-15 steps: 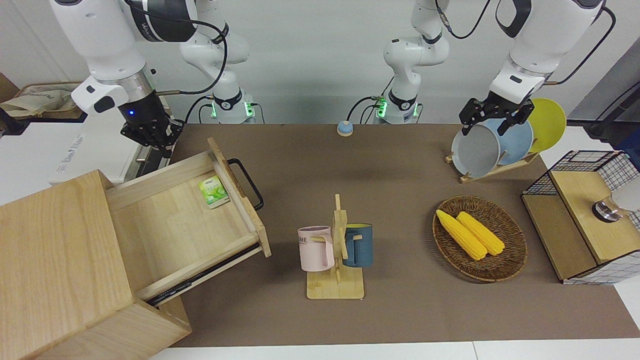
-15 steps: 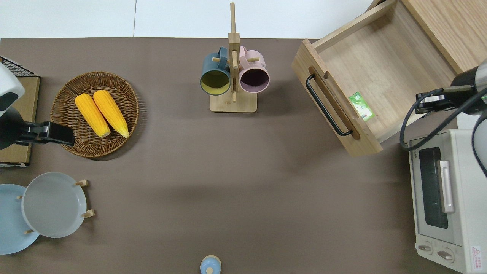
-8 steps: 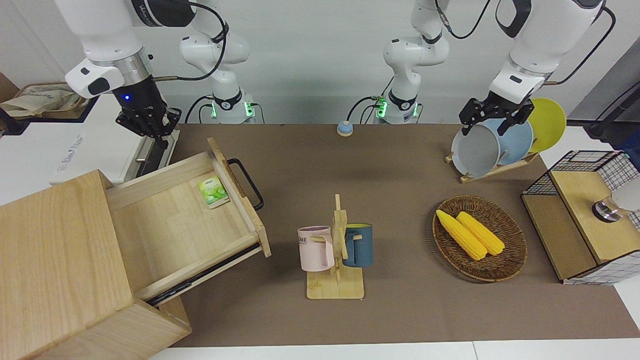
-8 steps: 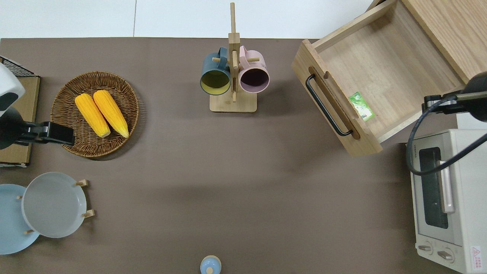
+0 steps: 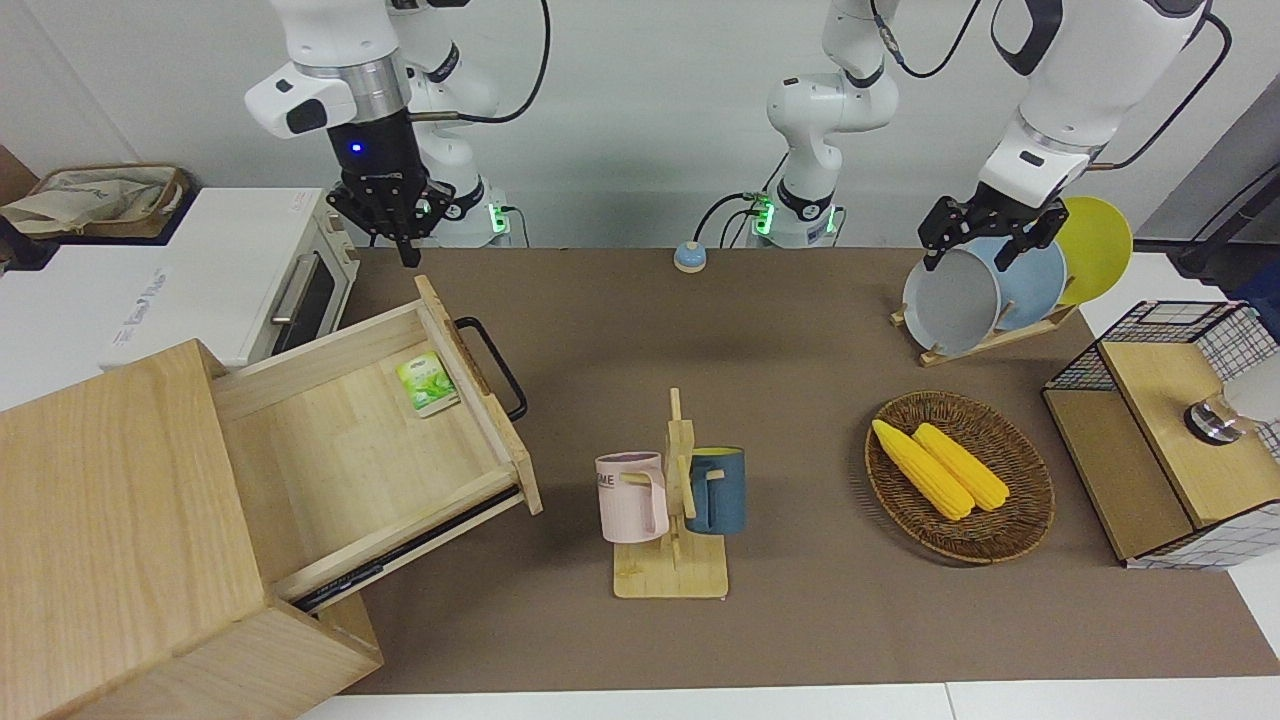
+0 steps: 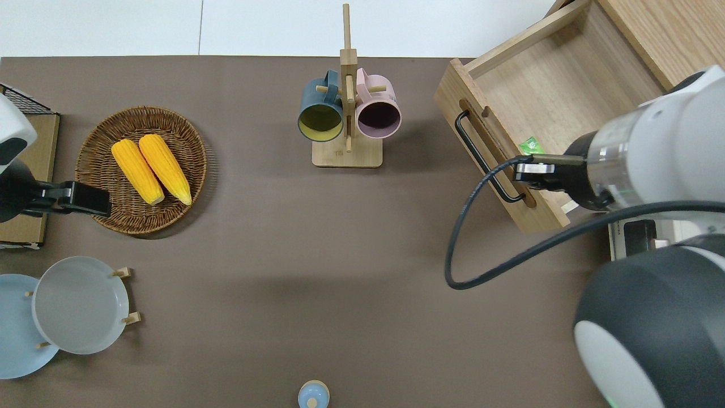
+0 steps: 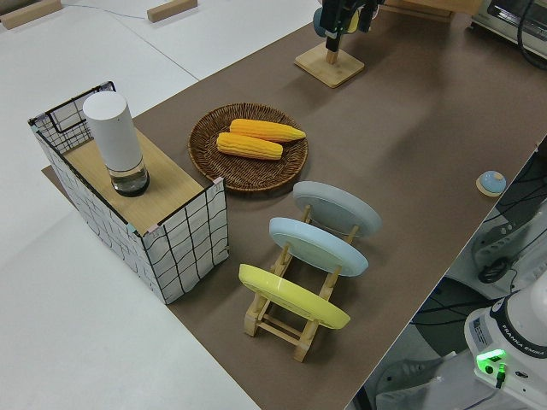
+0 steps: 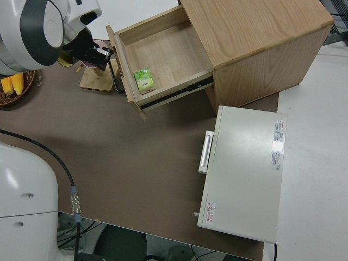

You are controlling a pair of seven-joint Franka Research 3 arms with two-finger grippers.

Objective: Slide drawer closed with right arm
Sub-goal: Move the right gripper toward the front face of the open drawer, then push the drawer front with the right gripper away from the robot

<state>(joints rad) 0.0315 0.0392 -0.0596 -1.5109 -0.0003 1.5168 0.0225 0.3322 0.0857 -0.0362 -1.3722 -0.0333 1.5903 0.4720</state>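
Note:
The pale-wood drawer [image 5: 340,450] stands pulled far out of its cabinet [image 5: 110,500], with its black bar handle [image 5: 495,365] facing the middle of the table. A green packet [image 5: 427,383] lies inside by the front panel. The drawer also shows in the overhead view [image 6: 561,90] and the right side view [image 8: 163,54]. My right gripper [image 5: 405,250] hangs fingers-down, open and empty, in the air. In the overhead view its wrist [image 6: 589,175] is over the end of the drawer's front panel that is nearer the robots. It does not touch the drawer. The left arm [image 5: 1040,120] is parked.
A white toaster oven [image 5: 250,270] stands beside the cabinet, nearer the robots. A mug rack [image 5: 672,510] with two mugs stands mid-table. A basket with corn [image 5: 960,475], a plate rack [image 5: 990,290] and a wire-mesh box [image 5: 1170,430] are toward the left arm's end. A small blue knob [image 5: 689,257] lies near the robots.
My right arm has swung from over the toaster oven toward the middle of the table and now hangs over the drawer's front end. The drawer has not moved.

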